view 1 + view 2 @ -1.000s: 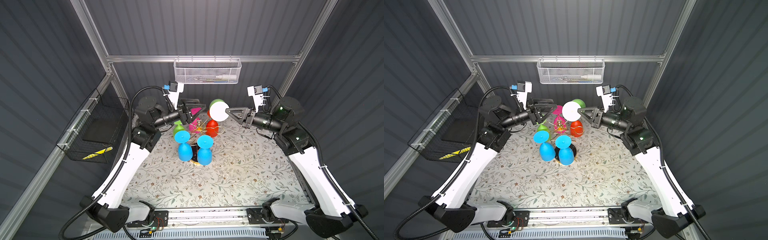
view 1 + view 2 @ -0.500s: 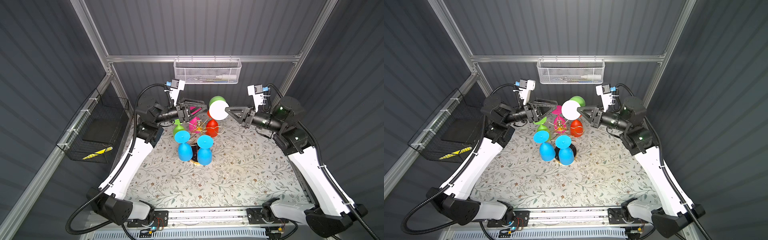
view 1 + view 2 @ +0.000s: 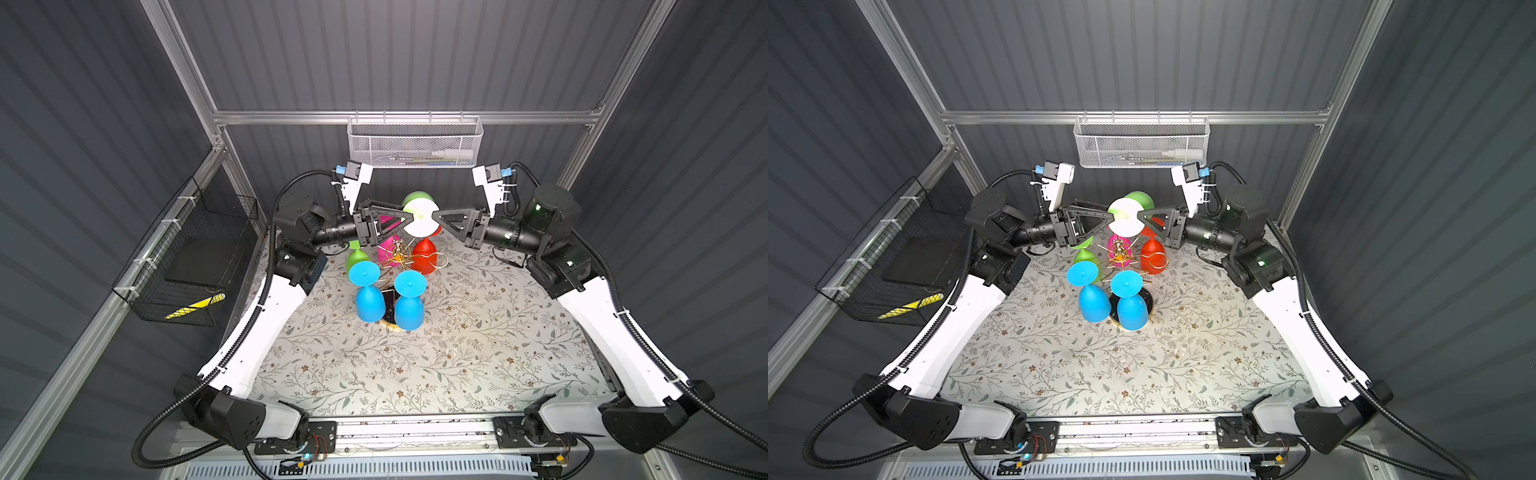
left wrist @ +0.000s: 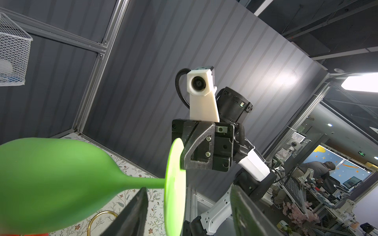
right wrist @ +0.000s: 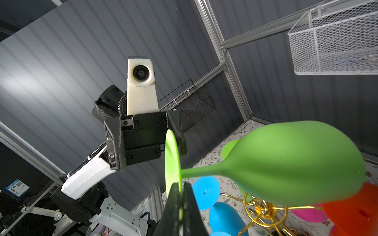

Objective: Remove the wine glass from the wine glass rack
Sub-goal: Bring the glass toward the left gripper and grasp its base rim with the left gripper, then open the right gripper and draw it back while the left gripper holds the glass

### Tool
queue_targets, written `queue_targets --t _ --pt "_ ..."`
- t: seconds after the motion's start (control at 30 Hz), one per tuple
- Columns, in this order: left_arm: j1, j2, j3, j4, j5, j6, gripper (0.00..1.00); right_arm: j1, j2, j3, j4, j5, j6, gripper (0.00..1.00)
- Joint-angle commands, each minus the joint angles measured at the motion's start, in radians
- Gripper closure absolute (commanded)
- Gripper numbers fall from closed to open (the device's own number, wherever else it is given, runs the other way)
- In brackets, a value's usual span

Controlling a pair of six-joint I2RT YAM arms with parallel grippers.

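Wine glass (image 3: 420,218) held sideways above the wine glass rack (image 3: 397,251), foot pinched in the clenched right gripper (image 3: 434,216), open left gripper (image 3: 411,217) straddling it; handover likely next, left closing before right releases.

Right gripper (image 5: 181,187) pinched shut on the rim of the flat foot of the green wine glass (image 5: 296,163). Glass lying sideways, bowl above the gold rack (image 5: 263,206). Opposite, the left gripper (image 5: 145,141), jaws wide apart, one finger just beside the foot. Lower down, blue glasses (image 5: 223,216), a red glass (image 5: 351,212), a pink glass (image 5: 308,214). High up, a white mesh basket (image 5: 335,40).
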Motion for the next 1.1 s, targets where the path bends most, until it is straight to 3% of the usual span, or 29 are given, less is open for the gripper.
queue_targets --t 0.0,0.6,0.7,0.73,0.9,1.07 --pt "-0.002 0.004 0.010 -0.009 0.031 0.024 0.41 0.013 0.004 0.034 0.027 0.019 -0.018 1.00" --pt "-0.002 0.010 0.000 0.057 0.056 -0.057 1.00 0.049 -0.014 0.024 -0.009 0.049 -0.047 1.00" --pt "0.000 0.021 0.038 0.003 0.058 -0.070 1.00 0.048 -0.034 0.022 -0.046 0.074 -0.083 1.00" --pt "0.003 0.029 0.062 -0.026 0.062 -0.069 1.00 0.048 -0.043 0.022 -0.070 0.093 -0.103 0.96" --pt "0.016 0.083 0.143 -0.014 0.116 -0.173 1.00 0.021 -0.117 0.002 -0.184 0.188 -0.220 0.47" --pt "0.028 0.118 0.132 0.158 0.151 -0.349 1.00 0.009 -0.237 -0.116 -0.172 0.328 -0.383 0.23"
